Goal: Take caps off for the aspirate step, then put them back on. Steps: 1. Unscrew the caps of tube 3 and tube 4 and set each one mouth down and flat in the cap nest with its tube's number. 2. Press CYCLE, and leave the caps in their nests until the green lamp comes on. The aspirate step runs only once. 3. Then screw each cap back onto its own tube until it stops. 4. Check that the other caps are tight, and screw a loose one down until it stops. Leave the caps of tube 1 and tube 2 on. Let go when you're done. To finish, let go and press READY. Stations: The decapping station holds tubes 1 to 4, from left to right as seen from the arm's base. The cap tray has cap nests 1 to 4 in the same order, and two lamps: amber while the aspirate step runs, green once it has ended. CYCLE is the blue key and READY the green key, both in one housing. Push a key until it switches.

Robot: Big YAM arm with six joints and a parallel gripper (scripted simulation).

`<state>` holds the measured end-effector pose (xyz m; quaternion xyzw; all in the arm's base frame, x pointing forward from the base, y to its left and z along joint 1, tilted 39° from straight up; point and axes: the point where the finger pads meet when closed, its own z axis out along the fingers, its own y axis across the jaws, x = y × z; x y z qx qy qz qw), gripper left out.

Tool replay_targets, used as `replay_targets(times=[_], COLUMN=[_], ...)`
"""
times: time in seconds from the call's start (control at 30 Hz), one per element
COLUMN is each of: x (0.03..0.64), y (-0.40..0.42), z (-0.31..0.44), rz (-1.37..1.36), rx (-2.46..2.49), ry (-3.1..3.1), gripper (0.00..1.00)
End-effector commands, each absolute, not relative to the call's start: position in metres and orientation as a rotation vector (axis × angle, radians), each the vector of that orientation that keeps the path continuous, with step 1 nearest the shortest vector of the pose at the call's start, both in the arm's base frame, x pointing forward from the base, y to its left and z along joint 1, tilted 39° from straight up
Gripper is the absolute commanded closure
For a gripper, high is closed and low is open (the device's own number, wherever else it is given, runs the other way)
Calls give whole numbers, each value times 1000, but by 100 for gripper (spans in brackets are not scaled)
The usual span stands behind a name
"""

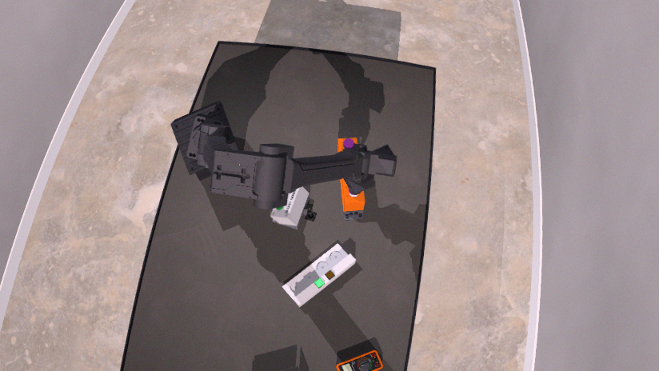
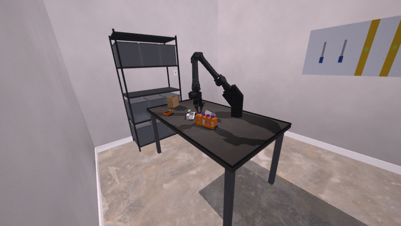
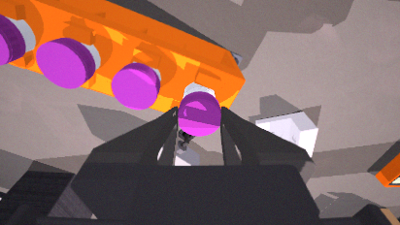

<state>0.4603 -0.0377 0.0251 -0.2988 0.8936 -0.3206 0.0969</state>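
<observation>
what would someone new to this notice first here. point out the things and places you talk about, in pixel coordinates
The big black arm (image 1: 276,175) (image 2: 207,63) reaching over the dark table (image 1: 207,294) (image 2: 252,145) stands out first. Next comes the bright orange tube holder (image 1: 353,202) (image 2: 206,122) (image 3: 233,80) under its gripper (image 1: 353,188) (image 2: 199,110) (image 3: 199,112), topped by four purple caps (image 3: 136,86). A green lamp (image 1: 319,282) glows on the white tray (image 1: 298,300) nearby.

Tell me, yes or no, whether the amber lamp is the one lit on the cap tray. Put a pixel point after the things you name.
No, the green lamp (image 1: 319,282) glows while the amber lamp (image 1: 329,275) is dark brown.

Lab-like workroom, capped tubes (image 2: 208,121) in an orange station (image 1: 353,203) (image 2: 214,123) (image 3: 228,73), shelving (image 2: 145,67), concrete floor (image 1: 470,184) (image 2: 145,179)
</observation>
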Motion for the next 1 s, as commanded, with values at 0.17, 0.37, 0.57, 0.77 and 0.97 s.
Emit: replay_targets(times=[0.17,0.37,0.57,0.77,0.97], x=[457,458,458,458,458], y=[-46,-48,-48,-48,-48], z=[15,12,12,12,12], rz=[-956,-957,-957,-957,-956], rx=[-858,-881,-881,-881,-878], ry=[2668,2665,2665,2665,2665], gripper=[100,100,100,100,100])
